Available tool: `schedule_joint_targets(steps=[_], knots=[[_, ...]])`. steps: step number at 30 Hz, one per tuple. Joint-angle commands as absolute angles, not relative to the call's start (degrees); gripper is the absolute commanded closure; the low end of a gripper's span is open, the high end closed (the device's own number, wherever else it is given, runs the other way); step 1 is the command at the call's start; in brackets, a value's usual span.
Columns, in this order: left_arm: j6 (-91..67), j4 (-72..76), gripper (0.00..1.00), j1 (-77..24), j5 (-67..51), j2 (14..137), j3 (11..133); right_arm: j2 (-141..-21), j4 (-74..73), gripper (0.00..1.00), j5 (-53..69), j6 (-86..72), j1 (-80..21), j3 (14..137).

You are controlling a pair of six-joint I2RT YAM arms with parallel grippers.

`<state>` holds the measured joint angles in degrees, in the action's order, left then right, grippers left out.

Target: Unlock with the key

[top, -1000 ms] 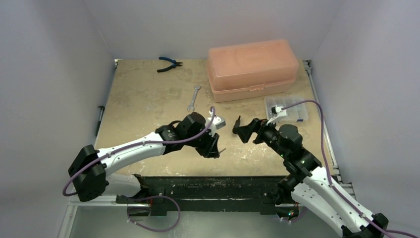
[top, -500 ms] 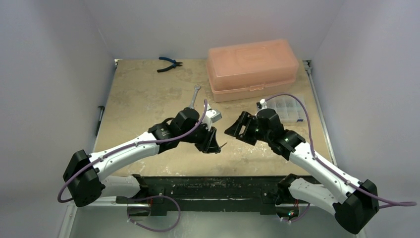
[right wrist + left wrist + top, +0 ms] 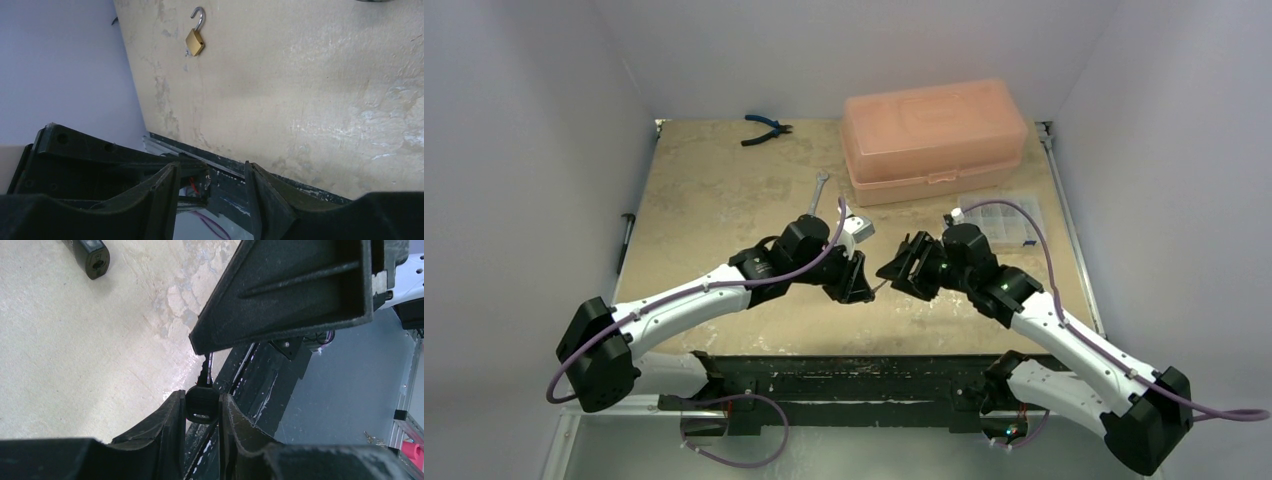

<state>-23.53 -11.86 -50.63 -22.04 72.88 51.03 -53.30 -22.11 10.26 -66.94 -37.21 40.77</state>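
Looking down from above, you had both tools nose to nose somewhat to the 6 o'clock side of the middle of the scuffed tan desk [image 3: 714,190]. Your left tool [image 3: 201,396] was pinched narrow on the black head of the small metal key [image 3: 201,409]. In the left wrist view the blade pointed to 12 o'clock and met the corner of a black finger [image 3: 300,290] of your right tool [image 3: 212,172]. That right tool stood partly apart, gripping nothing I could make out. The brass padlock [image 3: 195,41] lay flat on the desk at 11 o'clock in the right wrist view, shackle swung open, well apart from both tools. I could not find it from overhead. The salmon translucent plastic box [image 3: 936,140] sat at 1 o'clock and the blue-handled pliers [image 3: 766,128] at 11 o'clock.
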Motion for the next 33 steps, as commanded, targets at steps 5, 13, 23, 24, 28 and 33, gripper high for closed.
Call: schedule_joint_targets(steps=[5, 13, 23, 24, 28, 33], knots=[[-24.88, -6.82, 1.00, -50.33, -22.19, 72.70, 50.60, -55.70, -19.72, 0.48, 10.81, -69.37, -38.82, 41.16], [-24.77, -5.76, 1.00, -50.36, -22.64, 72.97, 49.93, -56.34, -18.80, 0.68, 10.46, -70.08, -39.60, 40.93], [-25.14, -4.41, 1.00, -50.37, -22.85, 73.65, 49.75, -57.40, -21.90, 1.00, 9.05, -70.24, -40.06, 42.26], [-25.07, -4.40, 1.00, -50.36, -22.85, 73.65, 49.79, -57.39, -23.20, 1.00, 8.26, -70.49, -40.08, 42.63], [-25.12, -4.73, 0.63, -50.36, -20.96, 73.01, 49.75, -57.39, -29.62, 1.00, 4.20, -71.39, -40.06, 44.85], [-25.01, -1.08, 0.42, -50.36, -17.91, 70.25, 47.91, -57.75, -35.31, 1.00, 2.23, -76.19, -39.91, 46.48]])
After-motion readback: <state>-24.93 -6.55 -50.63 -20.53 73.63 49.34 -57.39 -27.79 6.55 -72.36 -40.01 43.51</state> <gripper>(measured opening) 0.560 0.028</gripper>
